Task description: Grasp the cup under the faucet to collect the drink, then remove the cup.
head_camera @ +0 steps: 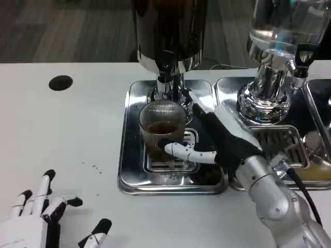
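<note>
Two dispensers stand at the far side of my table [62,144]: a dark one [168,31] over the left steel drip tray [129,155], a clear one [282,26] over the right tray [227,88]. Head view: the ribbed glass cup [163,126] stands upright on the left tray's grate, directly under the dark dispenser's faucet [165,77], with brown drink [162,127] lying low in it. My right hand [217,139] reaches in from the near right and is open around the cup; one white finger [189,152] reaches across its near side, and the rest of the hand lies along its right side, toward the far edge. My right forearm [279,201] runs off toward the near right corner, a black cable beside it. My left hand [41,217] hovers just above the table at the near left, well apart from the trays, fingers spread and holding nothing. A black round spot [60,82] marks the tabletop far left. A few small specks [93,166] lie between my left hand and the left tray.
</note>
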